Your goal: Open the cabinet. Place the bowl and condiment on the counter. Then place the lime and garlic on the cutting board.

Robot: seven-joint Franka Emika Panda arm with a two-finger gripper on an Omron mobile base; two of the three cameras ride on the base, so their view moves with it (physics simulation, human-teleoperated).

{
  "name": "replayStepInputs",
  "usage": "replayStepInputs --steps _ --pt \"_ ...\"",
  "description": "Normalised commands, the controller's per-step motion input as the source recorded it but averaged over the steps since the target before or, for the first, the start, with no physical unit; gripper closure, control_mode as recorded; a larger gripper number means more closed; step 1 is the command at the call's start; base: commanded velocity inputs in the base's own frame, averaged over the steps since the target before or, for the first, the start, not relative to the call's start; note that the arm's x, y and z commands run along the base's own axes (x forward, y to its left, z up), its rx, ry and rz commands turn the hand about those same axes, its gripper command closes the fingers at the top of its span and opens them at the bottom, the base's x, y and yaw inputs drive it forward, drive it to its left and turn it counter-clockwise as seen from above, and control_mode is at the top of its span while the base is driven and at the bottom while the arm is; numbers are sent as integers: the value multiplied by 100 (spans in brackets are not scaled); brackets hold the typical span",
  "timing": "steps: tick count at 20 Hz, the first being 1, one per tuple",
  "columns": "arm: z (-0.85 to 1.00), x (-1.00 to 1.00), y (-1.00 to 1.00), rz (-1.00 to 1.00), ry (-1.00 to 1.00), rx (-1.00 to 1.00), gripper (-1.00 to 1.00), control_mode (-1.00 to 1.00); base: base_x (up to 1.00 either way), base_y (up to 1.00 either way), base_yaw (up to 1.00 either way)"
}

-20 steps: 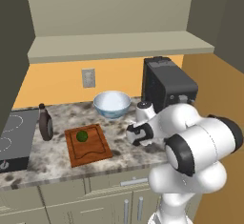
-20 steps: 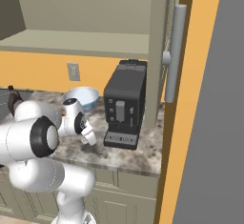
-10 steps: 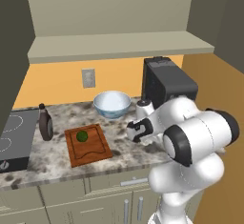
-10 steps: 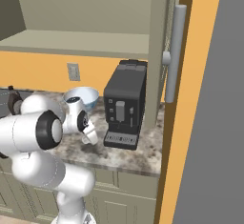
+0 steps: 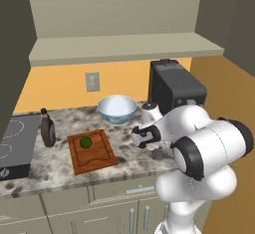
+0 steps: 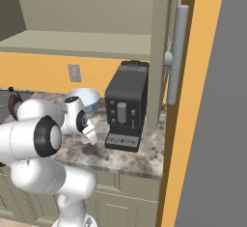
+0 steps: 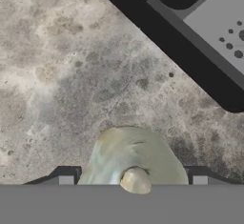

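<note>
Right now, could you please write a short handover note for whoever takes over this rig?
Gripper: low over the counter beside the coffee machine, jaws open on either side of the garlic, not clamped.
Done: cabinet open; bowl and condiment on the counter; lime on the cutting board.
Left: grip the garlic and set it on the cutting board by the lime.

speckled grey-brown marble tabletop, reddish-brown cutting board, dark green lime, pale blue bowl, whitish garlic, black coffee machine.
</note>
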Motion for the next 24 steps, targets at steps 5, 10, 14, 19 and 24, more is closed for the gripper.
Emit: replayStepInputs --steps 5,10,14,19,24 --pt "25 -55 43 0 -30 0 100 -100 0 0 0" --pt "74 -18 30 2 -13 0 100 -100 0 0 0" --pt "100 0 13 5 1 0 100 -100 0 0 0" --pt "63 -4 23 11 3 0 100 -100 0 0 0" --pt "16 -5 37 22 0 0 100 -100 0 0 0"
